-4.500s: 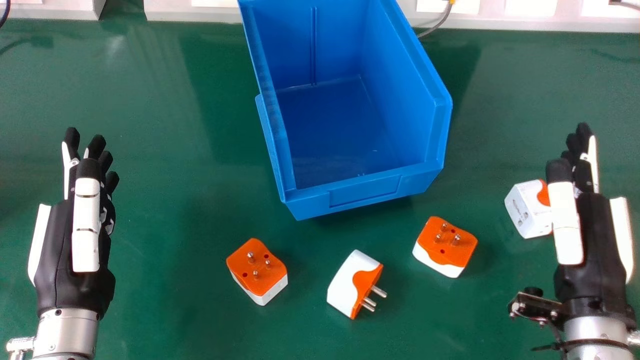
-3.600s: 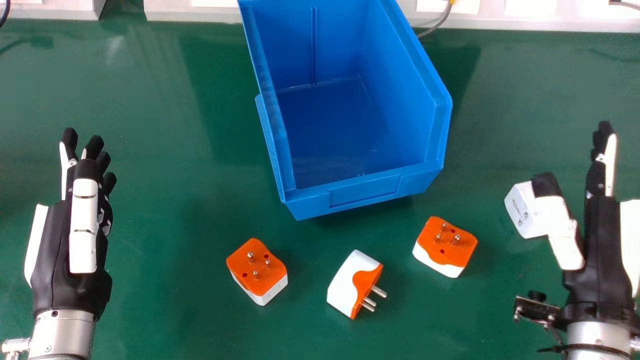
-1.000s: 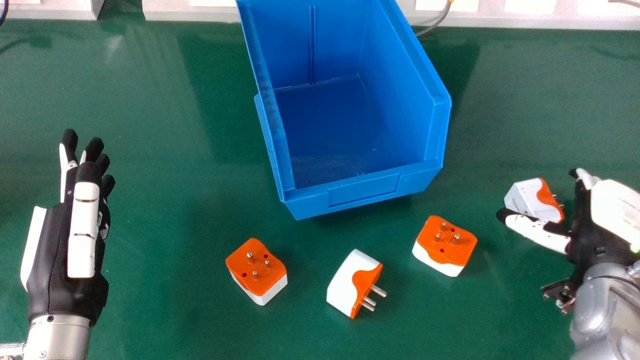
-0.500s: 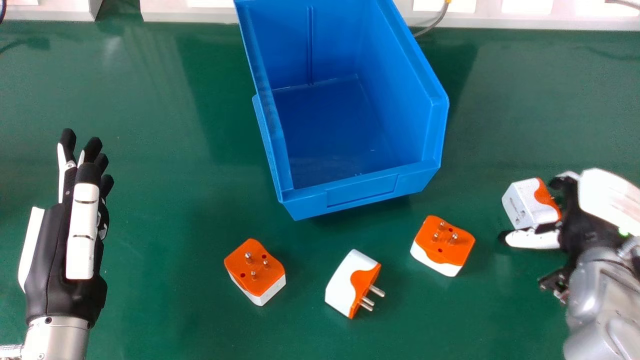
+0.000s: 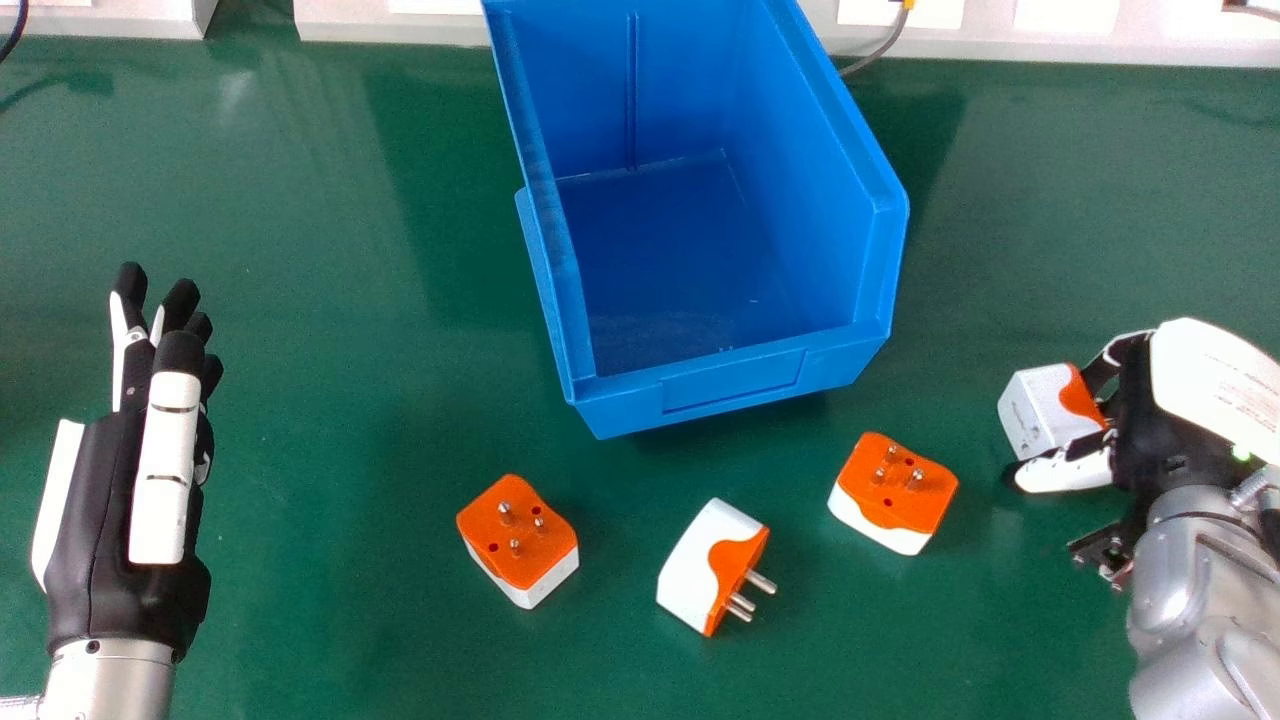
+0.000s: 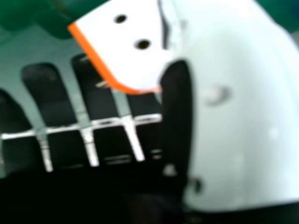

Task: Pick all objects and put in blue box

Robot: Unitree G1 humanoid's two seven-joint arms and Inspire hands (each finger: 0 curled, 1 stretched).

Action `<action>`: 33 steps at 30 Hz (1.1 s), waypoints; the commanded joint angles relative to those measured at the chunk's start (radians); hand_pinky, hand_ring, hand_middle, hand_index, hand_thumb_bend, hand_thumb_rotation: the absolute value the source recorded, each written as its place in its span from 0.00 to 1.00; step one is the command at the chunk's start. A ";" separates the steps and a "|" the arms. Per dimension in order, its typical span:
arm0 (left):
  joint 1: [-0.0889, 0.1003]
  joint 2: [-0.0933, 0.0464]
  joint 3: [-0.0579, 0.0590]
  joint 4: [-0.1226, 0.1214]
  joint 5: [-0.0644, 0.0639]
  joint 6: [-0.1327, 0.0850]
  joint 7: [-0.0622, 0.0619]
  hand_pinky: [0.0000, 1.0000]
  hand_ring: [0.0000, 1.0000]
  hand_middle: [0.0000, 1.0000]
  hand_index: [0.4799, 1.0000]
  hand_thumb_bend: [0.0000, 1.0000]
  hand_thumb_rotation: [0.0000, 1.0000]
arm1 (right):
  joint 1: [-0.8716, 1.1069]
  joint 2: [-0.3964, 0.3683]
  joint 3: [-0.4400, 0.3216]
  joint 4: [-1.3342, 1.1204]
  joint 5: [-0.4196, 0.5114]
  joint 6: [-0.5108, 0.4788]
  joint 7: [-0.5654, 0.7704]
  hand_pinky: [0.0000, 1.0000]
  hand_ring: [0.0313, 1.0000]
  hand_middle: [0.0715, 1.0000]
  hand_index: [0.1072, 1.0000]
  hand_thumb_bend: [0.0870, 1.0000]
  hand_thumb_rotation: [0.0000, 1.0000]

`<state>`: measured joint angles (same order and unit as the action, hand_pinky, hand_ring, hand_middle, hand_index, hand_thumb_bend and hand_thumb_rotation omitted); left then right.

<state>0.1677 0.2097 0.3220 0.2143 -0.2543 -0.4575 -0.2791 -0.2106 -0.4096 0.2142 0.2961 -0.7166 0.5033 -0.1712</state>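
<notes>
Head view: one green surface [image 5: 330, 430], one blue plastic open-topped box [image 5: 735, 385] on it. Two black-and-white robot hands: the left hand [image 5: 125, 510] is at the left, fingers straight and released, and the right hand [image 5: 1135, 430], right of the box, is clasping one white-and-orange plastic plug adapter [image 5: 1035, 412]. That's one of four! Three more on the surface, nearer than the box: left adapter [image 5: 518, 545], pins up; middle adapter [image 5: 695, 570], on its side; right adapter [image 5: 890, 490], pins up.
</notes>
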 commanded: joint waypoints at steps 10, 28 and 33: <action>-0.014 0.005 0.007 -0.012 -0.004 -0.001 0.001 1.00 1.00 0.99 0.98 0.57 0.90 | -0.004 -0.009 -0.001 0.037 -0.005 -0.001 -0.013 0.27 0.36 0.45 0.43 0.44 0.16; -0.024 0.011 0.011 0.005 -0.004 0.000 -0.006 1.00 1.00 0.99 0.98 0.57 0.91 | 0.122 0.001 -0.080 -0.151 0.022 -0.057 -0.097 0.13 0.16 0.21 0.41 0.44 0.15; -0.025 0.017 0.012 0.008 0.000 -0.002 -0.010 1.00 1.00 1.00 0.99 0.58 0.91 | 0.199 0.017 -0.124 -0.287 0.033 -0.093 -0.123 0.09 0.11 0.14 0.41 0.44 0.14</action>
<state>0.1463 0.2123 0.3231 0.2275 -0.2496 -0.4465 -0.2861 -0.0186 -0.3929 0.1185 0.0753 -0.6800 0.4333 -0.2621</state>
